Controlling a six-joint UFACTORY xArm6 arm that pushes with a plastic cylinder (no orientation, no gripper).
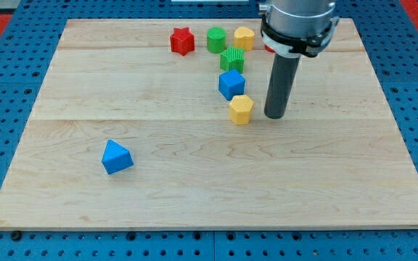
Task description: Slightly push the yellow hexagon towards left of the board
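The arm carries no claw, only a dark rod, and my tip (pixel 275 116) rests on the wooden desk (pixel 194 188) just beside the yellow hexagon (pixel 241 109), on the view's right of it, holding nothing. Touching the hexagon's upper edge sits a blue cube (pixel 231 84), with a green block (pixel 232 59) above that. Near the top edge stand a red star (pixel 183 40), a green cylinder (pixel 216 39) and a yellow block (pixel 244 38). A blue triangular block (pixel 116 157) lies well apart, toward the lower left.
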